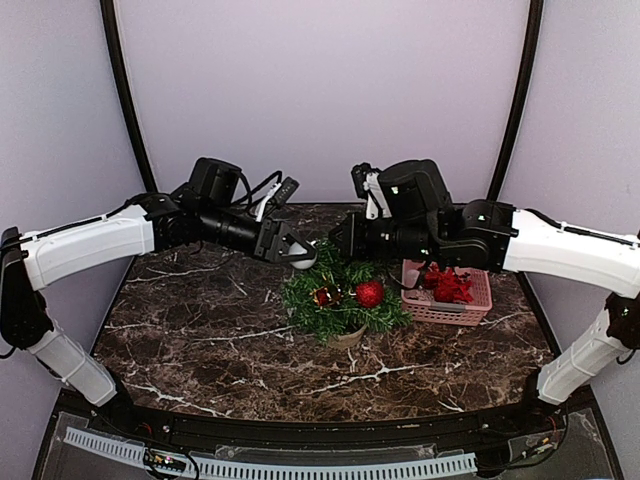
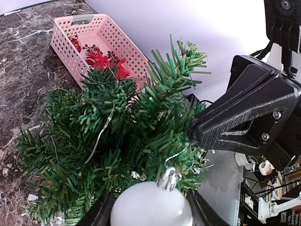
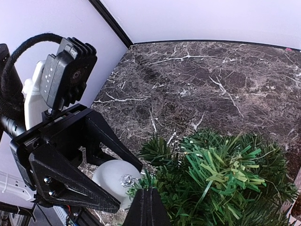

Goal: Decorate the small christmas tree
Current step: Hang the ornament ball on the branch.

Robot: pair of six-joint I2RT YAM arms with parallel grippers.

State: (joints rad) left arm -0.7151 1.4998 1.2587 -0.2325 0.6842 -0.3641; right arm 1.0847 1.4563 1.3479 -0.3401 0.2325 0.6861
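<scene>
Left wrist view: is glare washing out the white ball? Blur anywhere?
Left wrist view: round white ball ornament bright, nearly featureless, silver cap crisp. Right wrist view: bushy green miniature tree sharp. Top external view: even light, soft shadows on dark marble table.

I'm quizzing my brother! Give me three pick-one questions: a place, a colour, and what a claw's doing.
1. The pink basket is: A beside the small christmas tree, B on top of it, C underneath it.
2. The ball in the left claw is: A red, B white, C blue.
3. The right claw is: A wide open, B shut, C holding the basket.
Answers: 1 A, it sits next to the tree. 2 B, the held ball is white. 3 B, it is closed tight with no gap.
</scene>
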